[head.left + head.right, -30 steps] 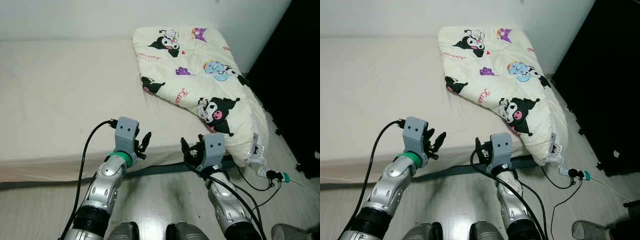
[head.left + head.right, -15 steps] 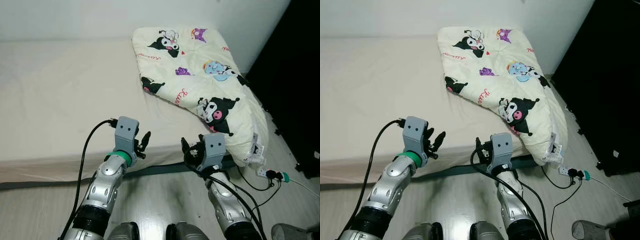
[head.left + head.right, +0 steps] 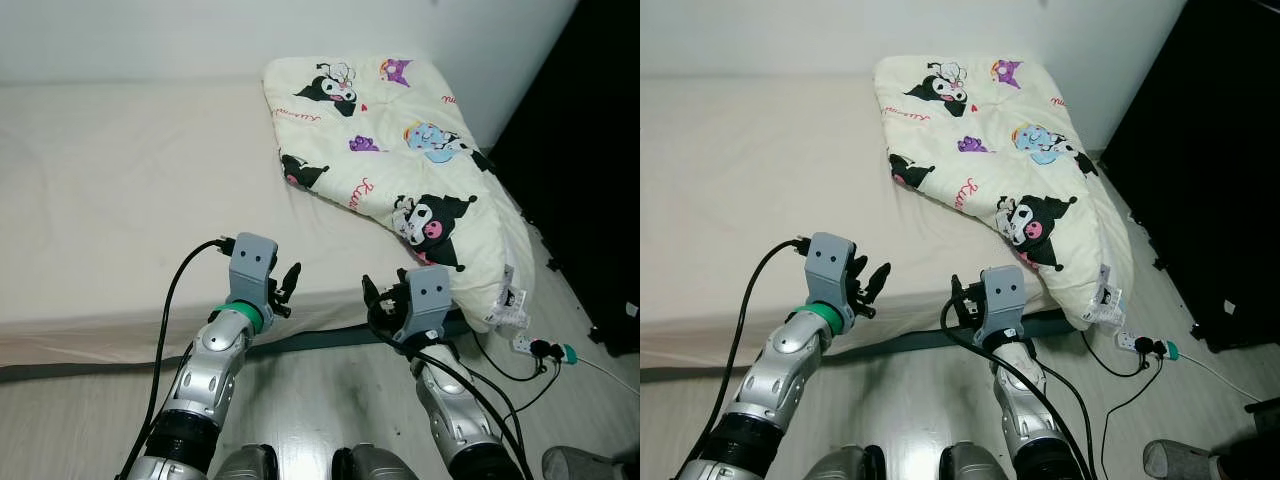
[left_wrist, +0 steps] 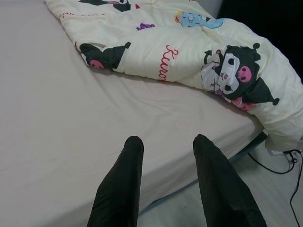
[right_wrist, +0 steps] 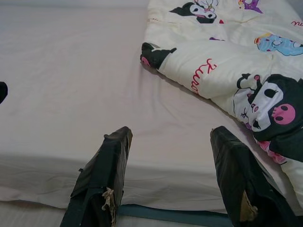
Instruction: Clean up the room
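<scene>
While both arms reach forward from the bottom of the head views, the left gripper [image 3: 285, 287] sits at lower centre-left with its two black fingers [image 4: 124, 179] spread apart and nothing between them, poised just over the near edge of the bed [image 3: 120, 190]. Lower centre-right, the right gripper [image 3: 385, 300] is likewise spread wide, its fingers [image 5: 102, 175] apart and holding nothing, level with the mattress edge

A pale sheet covers the bed, which runs across the left and middle of the frame up to the white wall [image 3: 150, 40] at the top. Its near edge shows a dark frame strip [image 5: 170, 216] beneath the mattress

Across the upper right of the frame, the task's thing lies on the bed: a cream quilt [image 3: 400, 150] printed with cartoon characters in black, pink, purple and blue. It is bunched and folded, running from the top right corner of the mattress down toward the right gripper, with its lower end drooping over the bed's right corner toward the floor. A white label [image 3: 512, 300] hangs at that drooping end

On the light wooden floor [image 3: 310, 400] at the lower right, a white power strip [image 3: 527, 345] lies with black cables [image 3: 500, 370] trailing from it. To the far right stands a dark, black mass [image 3: 590, 150] that cannot be made out. No container can be seen anywhere in the frames
</scene>
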`<state>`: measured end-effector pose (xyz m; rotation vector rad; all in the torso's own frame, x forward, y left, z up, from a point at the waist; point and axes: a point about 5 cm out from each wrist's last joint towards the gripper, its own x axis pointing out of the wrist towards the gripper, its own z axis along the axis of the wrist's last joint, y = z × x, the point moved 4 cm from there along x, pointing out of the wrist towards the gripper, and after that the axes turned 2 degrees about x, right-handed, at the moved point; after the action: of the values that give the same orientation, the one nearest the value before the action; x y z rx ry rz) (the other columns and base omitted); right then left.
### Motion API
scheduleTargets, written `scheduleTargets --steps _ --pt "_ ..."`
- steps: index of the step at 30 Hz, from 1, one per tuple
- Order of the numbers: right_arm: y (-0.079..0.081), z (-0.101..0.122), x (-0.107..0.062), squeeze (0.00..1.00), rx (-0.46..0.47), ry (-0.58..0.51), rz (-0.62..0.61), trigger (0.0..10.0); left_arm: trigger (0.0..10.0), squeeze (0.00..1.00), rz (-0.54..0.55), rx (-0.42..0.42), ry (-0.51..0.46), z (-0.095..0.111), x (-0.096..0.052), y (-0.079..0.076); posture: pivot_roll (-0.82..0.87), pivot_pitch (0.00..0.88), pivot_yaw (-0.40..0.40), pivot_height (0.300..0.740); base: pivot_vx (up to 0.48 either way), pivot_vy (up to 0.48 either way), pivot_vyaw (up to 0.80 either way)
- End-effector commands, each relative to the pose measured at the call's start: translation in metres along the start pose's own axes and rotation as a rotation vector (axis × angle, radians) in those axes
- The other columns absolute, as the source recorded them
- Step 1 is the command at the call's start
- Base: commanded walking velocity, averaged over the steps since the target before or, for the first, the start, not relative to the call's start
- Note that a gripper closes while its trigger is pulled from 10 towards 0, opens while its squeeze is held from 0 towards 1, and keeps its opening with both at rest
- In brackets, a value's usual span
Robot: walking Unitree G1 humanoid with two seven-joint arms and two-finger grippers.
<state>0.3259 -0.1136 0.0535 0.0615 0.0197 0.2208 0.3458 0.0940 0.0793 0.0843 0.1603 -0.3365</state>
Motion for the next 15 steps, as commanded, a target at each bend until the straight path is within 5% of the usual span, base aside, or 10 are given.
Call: scheduleTargets --steps 1,5,15 --pt "-0.001 -0.0059 -0.003 0.0 -0.001 0.024 -0.004 10.0 10.0 0.0 -0.004 0.007 0.01 -0.0035 -0.0007 -0.0009 -0.06 0.037 0.046 0.74 0.0 0.0 0.0" --pt "-0.0011 -0.0059 -0.0031 0.0 -0.002 0.024 -0.003 10.0 10.0 0.0 -0.005 0.006 0.007 -0.0032 -0.0007 -0.0011 -0.06 0.035 0.045 0.74 0.0 0.0 0.0" --pt "-0.0017 -0.0063 -0.0031 0.0 -0.006 0.026 -0.001 10.0 10.0 0.0 -0.001 0.003 0.002 -0.0021 -0.0001 -0.0004 -0.06 0.031 0.045 0.74 0.399 0.0 0.0"
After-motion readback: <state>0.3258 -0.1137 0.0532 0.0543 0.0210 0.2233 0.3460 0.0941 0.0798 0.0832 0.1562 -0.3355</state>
